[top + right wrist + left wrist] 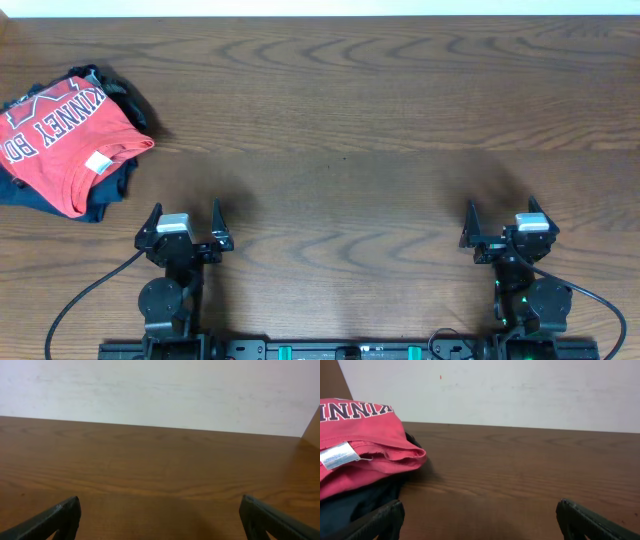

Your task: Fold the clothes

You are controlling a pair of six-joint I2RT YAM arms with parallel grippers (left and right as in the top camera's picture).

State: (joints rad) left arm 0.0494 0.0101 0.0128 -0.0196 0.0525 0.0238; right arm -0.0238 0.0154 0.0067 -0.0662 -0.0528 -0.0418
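Note:
The coral-red T-shirt (62, 140) with white-outlined navy block lettering and a small white neck tag lies folded at the table's far left, on top of a dark navy garment (108, 192). In the left wrist view the shirt (365, 447) fills the upper left, tag showing. My left gripper (184, 222) is open and empty near the front edge, to the right of and nearer than the pile; its fingers frame bare wood in the left wrist view (479, 520). My right gripper (505, 222) is open and empty at the front right, over bare wood in the right wrist view (160, 517).
The wooden table (340, 130) stretches between and beyond the grippers. A white wall (160, 390) stands behind the table's far edge. Black cables run from both grippers at the front.

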